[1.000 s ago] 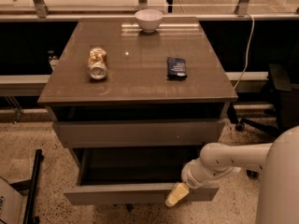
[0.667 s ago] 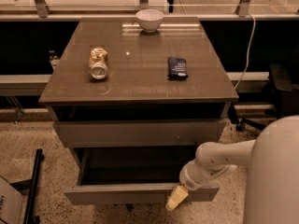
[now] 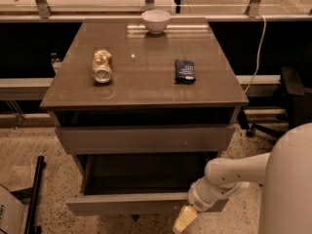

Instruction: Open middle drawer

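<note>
The middle drawer (image 3: 126, 204) is a grey-brown flat front with no handle. It stands pulled well out of the cabinet, and its dark inside shows behind the front. The upper drawer front (image 3: 141, 139) sits above it, nearly flush. The lowest drawer is hidden beneath the open one. My gripper (image 3: 184, 220), cream-coloured at the tip, is at the right part of the open drawer's front panel, against its lower edge. My white arm (image 3: 229, 174) reaches in from the right.
On the cabinet top (image 3: 141, 89) lie a can on its side (image 3: 102, 66), a dark packet (image 3: 185, 70) and a white bowl (image 3: 156, 20) at the back. An office chair (image 3: 292, 96) stands to the right. A black bar (image 3: 34, 194) lies on the floor at left.
The gripper has sunk a little along the drawer front's right part, and my body fills more of the right edge. The drawer stays pulled out about as far.
</note>
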`<state>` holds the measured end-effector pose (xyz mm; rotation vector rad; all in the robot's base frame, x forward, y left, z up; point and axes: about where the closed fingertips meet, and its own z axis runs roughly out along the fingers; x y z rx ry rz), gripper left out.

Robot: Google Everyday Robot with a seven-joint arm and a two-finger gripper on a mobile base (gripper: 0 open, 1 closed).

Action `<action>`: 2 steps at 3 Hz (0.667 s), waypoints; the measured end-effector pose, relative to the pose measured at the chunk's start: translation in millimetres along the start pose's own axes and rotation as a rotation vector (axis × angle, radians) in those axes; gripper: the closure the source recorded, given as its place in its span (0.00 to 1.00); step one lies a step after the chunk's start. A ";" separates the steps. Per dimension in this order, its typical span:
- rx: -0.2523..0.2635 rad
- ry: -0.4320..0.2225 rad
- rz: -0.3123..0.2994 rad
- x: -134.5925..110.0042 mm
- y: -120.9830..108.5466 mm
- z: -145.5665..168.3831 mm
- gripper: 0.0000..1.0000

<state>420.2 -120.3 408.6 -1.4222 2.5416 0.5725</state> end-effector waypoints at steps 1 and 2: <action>-0.026 -0.010 0.017 6.7 13.7 3.1 0.00; -0.026 -0.010 0.017 5.1 14.9 -1.1 0.00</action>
